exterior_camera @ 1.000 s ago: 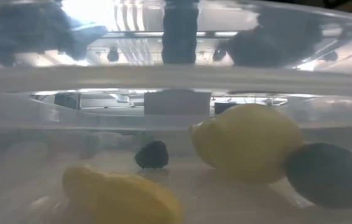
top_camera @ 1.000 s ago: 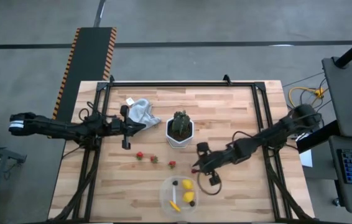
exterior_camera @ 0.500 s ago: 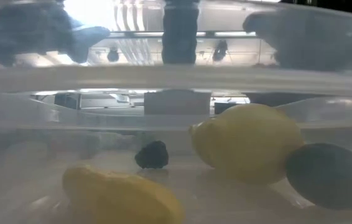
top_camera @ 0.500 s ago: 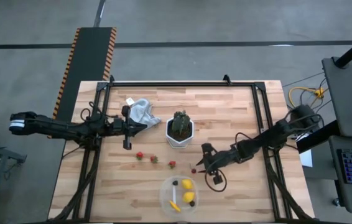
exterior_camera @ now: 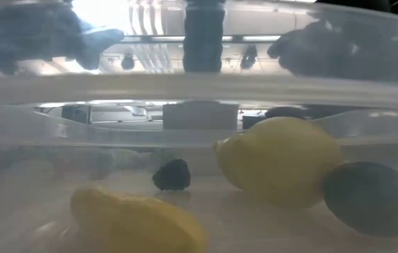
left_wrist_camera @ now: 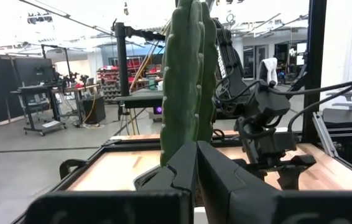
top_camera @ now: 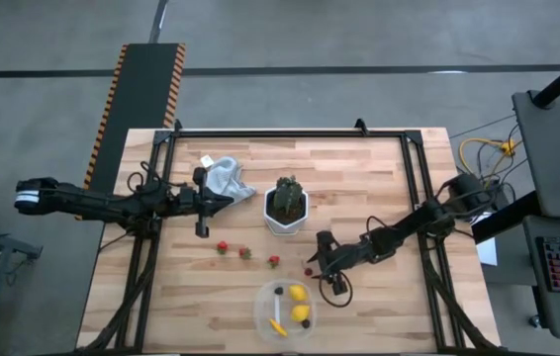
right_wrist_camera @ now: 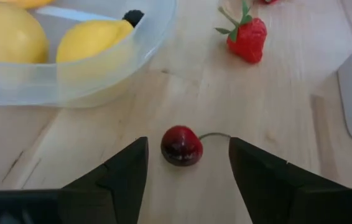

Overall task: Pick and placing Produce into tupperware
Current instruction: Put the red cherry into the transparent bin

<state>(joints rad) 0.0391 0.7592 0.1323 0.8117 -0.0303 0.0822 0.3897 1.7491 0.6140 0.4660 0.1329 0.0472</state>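
The clear round tub [top_camera: 285,309] stands near the table's near edge and holds two yellow lemons [top_camera: 299,293], a thin yellow piece [top_camera: 278,326] and dark berries [top_camera: 279,292]. Three red strawberries [top_camera: 245,253] lie on the wood left of a small red cherry [top_camera: 308,271]. My right gripper [top_camera: 313,265] is low on the table just beyond the tub. It is open, with its fingers on either side of the cherry [right_wrist_camera: 181,145] and apart from it. My left gripper [top_camera: 228,202] [left_wrist_camera: 196,165] is shut and hovers left of the potted plant.
The white hexagonal pot with the green spiky plant [top_camera: 286,208] stands mid-table, just beyond the right gripper. A crumpled grey cloth [top_camera: 223,176] lies toward the far left. One strawberry [right_wrist_camera: 249,38] and the tub wall [right_wrist_camera: 70,68] sit close ahead of the right gripper. Black frame rails line the table edges.
My right gripper has come down low beside the cherry and the tub. The fruit in the tub and the strawberries on the table have not moved.
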